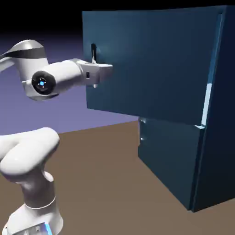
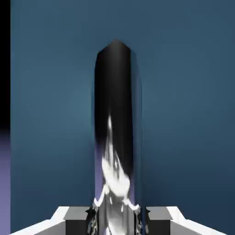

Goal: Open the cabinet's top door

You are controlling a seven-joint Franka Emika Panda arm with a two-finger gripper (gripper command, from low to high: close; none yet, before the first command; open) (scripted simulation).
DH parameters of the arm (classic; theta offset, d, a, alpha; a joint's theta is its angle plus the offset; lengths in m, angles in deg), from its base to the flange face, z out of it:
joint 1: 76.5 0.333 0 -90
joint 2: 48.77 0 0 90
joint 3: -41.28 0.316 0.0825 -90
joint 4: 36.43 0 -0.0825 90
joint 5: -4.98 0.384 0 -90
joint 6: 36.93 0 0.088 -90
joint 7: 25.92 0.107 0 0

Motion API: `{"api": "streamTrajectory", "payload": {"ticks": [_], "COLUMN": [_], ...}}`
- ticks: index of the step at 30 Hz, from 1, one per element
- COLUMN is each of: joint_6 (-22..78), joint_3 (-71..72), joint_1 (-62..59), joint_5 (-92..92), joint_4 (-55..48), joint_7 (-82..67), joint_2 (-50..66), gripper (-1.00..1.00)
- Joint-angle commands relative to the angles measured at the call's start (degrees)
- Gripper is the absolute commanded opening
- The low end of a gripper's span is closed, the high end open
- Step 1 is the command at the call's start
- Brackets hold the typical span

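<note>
Gripping the handle [image 2: 117, 119], pincer [image 1: 95, 69] clamped, top door [image 1: 151, 64] swung open, brown table [image 1: 105, 183]

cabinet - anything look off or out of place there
Only the top door stands out: it is swung out from the cabinet, its handle edge well clear of the body, while the lower door sits shut. The tool is shut on the door's handle. No damage shows.
</note>
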Motion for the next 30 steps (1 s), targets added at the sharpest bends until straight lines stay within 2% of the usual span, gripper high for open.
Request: {"api": "streamTrajectory", "payload": {"ticks": [1, 8, 15, 30], "joint_6": [1.1, 9.6, 19.2, 41.9], "joint_3": [-2.1, -16.6, -31.2, -60.7], "joint_1": [0.1, 1.6, 6.9, 34.5], "joint_5": [-1.8, -14.5, -27.3, -45.9], "joint_4": [-0.1, -3.0, -10.2, -38.2], "joint_7": [-0.6, -5.5, -10.9, -19.3], "joint_2": [0.7, 8.1, 19.0, 41.7], "gripper": [-1.0, -1.0, -1.0, -1.0]}}
